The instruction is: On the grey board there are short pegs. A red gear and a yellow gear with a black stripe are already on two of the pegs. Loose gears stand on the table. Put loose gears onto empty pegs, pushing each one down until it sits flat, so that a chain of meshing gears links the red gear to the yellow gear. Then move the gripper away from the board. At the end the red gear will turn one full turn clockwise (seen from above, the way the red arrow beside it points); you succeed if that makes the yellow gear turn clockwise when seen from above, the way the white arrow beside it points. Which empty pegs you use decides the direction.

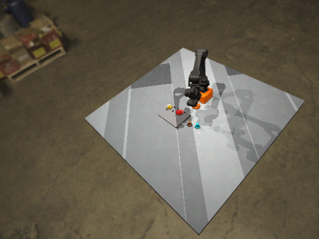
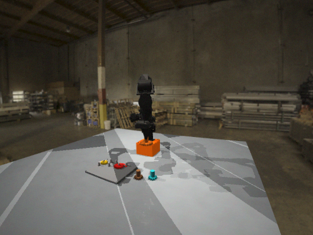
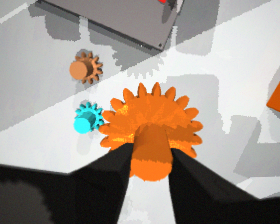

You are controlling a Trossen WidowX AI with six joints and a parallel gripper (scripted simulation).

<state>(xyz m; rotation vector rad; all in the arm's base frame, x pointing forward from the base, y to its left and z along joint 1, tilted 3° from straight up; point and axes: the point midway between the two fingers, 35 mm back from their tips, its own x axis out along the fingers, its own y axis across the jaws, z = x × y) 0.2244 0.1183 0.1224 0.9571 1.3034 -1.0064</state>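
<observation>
My gripper [image 1: 194,104] [image 2: 146,140] [image 3: 150,153] is shut on the knob of the large orange gear [image 1: 196,106] [image 2: 146,143] [image 3: 150,107]. The gear is held level above the table, off the board's side. The grey board [image 1: 168,118] [image 2: 107,174] [image 3: 110,20] carries the red gear [image 1: 179,112] [image 2: 119,166], the yellow gear [image 1: 169,107] [image 2: 104,162] and several short bare pegs [image 2: 109,165]. A small brown gear [image 1: 189,124] [image 2: 138,175] [image 3: 86,68] and a small cyan gear [image 1: 197,126] [image 2: 152,175] [image 3: 85,122] stand knob-up on the table. The yellow gear's black stripe is too small to make out.
An orange box [image 1: 207,96] [image 2: 148,150] [image 3: 275,97] stands on the table close to the arm, beyond the held gear in the exterior view. The brown and cyan gears stand close together near the board's corner. Arm shadows fall across the table and board.
</observation>
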